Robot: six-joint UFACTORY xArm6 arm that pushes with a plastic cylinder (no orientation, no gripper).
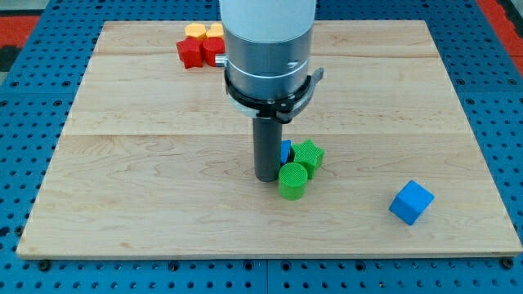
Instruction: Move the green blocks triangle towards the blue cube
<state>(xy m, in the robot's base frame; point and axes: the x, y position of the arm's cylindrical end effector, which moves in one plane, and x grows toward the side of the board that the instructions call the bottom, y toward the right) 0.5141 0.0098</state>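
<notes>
My tip (pixel 266 178) sits on the wooden board (pixel 147 163) near the middle. I have no jaws, only a dark rod, so nothing is grabbed. Just right of my tip is a green cylinder (pixel 292 180), touching it or almost. Behind that is a green star block (pixel 309 155). A small blue block (pixel 285 150) peeks out between the rod and the star; I cannot tell its shape. The blue cube (pixel 411 202) is well apart, to the right and nearer. Far away at the back left sit two red blocks (pixel 198 52) and two yellow blocks (pixel 204 32), bunched together.
</notes>
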